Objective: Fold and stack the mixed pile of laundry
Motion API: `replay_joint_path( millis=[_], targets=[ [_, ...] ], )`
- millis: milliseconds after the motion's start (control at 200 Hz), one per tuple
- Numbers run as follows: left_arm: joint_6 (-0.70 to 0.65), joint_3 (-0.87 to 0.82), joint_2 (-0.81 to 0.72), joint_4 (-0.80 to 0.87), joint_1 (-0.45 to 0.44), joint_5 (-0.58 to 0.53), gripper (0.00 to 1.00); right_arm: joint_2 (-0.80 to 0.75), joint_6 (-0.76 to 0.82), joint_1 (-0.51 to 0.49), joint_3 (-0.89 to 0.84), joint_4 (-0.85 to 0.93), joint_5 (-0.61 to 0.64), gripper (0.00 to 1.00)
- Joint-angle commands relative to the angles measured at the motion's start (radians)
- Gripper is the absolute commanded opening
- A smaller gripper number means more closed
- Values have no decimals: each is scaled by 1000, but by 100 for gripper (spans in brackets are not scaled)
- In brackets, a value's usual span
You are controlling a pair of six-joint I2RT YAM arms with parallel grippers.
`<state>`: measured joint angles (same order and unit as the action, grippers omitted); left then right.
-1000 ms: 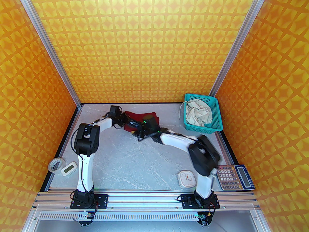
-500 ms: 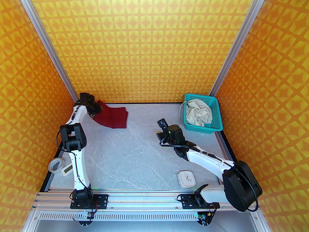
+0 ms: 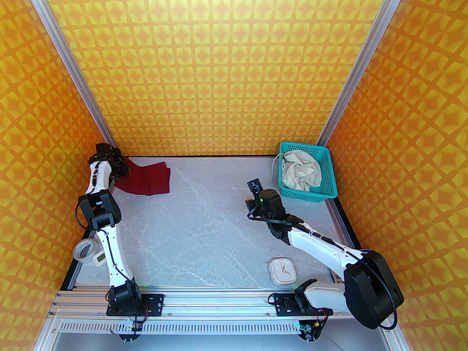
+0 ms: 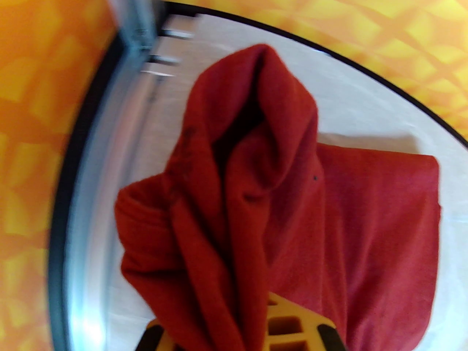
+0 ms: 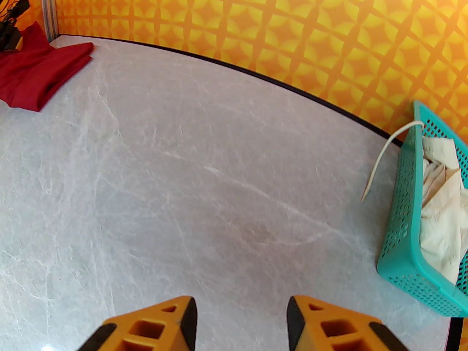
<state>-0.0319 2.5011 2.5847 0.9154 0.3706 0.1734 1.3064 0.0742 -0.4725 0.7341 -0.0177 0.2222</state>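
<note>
Dragging the maroon shirt [image 3: 150, 179] from mid-counter into the far-left corner over the last second, with the left hand [image 3: 123, 167] pinched shut on a bunched edge of it, right beside the corner post [image 3: 106, 137]. Lifted at that gripped edge, otherwise lying flat and folded over on the counter [image 3: 204, 229]. Probably parking the folded shirt as the base of the stack, though crowded against wall and frame, so little room there for a tidy release. Nearer on the left, a tape roll [image 3: 86, 249] and a small white digital clock [image 3: 99, 259] tucked partly behind the left arm, well apart from the shirt. Right of centre, withdrawn from the shirt in that same second, the right hand [image 3: 255, 192]: over bare counter, jaws partly apart, holding nothing, near the basket side. Close to that arm's base, a square white clock [image 3: 282, 271], out of the working path. Farthest right, the cream shorts [image 3: 301, 172] crumpled inside the teal basket [image 3: 307, 195], drawstring [image 3: 275, 166] hanging over the rim. Not yet folded, so likely next, with the basket wall and loose cord in the way of a clean pick.
</note>
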Motion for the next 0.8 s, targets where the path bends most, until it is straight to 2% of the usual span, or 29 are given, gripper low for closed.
replay_joint_path(
  millis=[0,200,220,245,280,300,325,370,475,605,745,795],
  targets=[
    [-55,61,40,24,-1,-91,0,-33,-76,1,43,60,34,46],
    [-7,109,72,42,-9,-245,0,-39,-220,2,177,284,172,49],
    [4,110,69,43,-11,-268,7,-38,-236,3,192,308,186,50],
    [14,109,64,43,-14,-299,19,-37,-254,5,210,336,197,51],
    [20,109,54,46,-18,-346,50,-34,-277,13,231,368,195,54],
    [22,109,46,46,-23,-367,61,-30,-287,19,242,385,188,55],
    [23,109,36,46,-28,-391,70,-23,-299,31,260,408,171,56],
    [27,110,15,45,-34,-419,78,-5,-314,57,290,447,131,57],
    [39,102,-50,51,-46,-440,84,40,-310,112,346,498,73,59],
    [31,79,-141,48,-65,-516,95,101,-312,210,411,527,50,66],
    [36,65,-228,90,-98,-514,95,186,-370,354,499,530,-56,73],
    [39,37,-267,104,-127,-472,94,231,-375,390,534,528,-61,74]
  ],
)
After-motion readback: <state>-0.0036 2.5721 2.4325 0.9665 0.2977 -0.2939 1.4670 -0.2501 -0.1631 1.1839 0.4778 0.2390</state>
